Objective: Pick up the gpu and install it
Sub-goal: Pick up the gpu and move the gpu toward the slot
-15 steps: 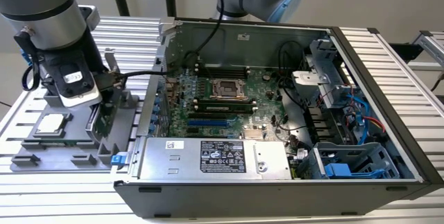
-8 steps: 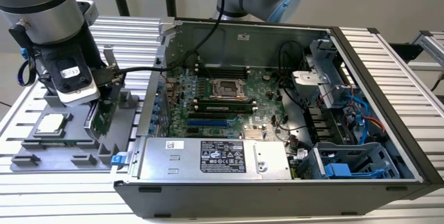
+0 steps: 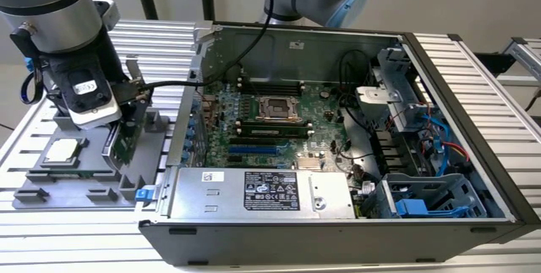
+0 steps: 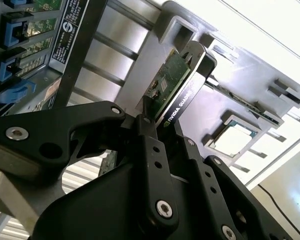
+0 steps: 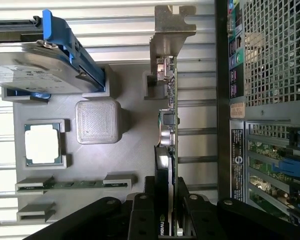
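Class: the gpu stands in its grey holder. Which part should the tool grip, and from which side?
Grip the gpu by its free long edge, from above, one finger on each flat face. It stands on edge in the holder, its bracket at one end; the tool clamps it so.

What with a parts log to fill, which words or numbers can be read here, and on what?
White brand lettering on the black edge of the flat green-boarded gpu: only part of it shows past the black tool.
Labels on the silver power supply box: too small to read.
Stickers on the black case frame: blurred.
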Robot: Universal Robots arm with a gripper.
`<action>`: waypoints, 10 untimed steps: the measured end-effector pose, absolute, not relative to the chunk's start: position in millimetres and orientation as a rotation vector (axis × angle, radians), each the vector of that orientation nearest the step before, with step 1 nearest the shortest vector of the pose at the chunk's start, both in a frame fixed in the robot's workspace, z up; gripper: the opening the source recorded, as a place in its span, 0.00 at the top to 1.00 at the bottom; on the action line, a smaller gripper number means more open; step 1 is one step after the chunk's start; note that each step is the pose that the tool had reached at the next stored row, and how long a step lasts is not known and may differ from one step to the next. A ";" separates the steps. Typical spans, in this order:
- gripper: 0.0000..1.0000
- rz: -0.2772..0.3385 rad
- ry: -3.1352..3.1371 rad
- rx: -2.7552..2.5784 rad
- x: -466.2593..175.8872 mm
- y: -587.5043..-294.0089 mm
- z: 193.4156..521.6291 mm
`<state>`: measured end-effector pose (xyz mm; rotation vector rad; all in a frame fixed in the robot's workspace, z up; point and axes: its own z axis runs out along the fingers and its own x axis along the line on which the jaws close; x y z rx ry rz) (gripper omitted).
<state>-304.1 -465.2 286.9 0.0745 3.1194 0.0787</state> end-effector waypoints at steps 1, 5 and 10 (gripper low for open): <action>1.00 0.079 3.119 0.075 -304.2 -465.2 286.8; 1.00 0.078 3.120 0.075 -304.2 -465.2 287.5; 1.00 0.079 3.119 0.074 -304.1 -465.3 291.5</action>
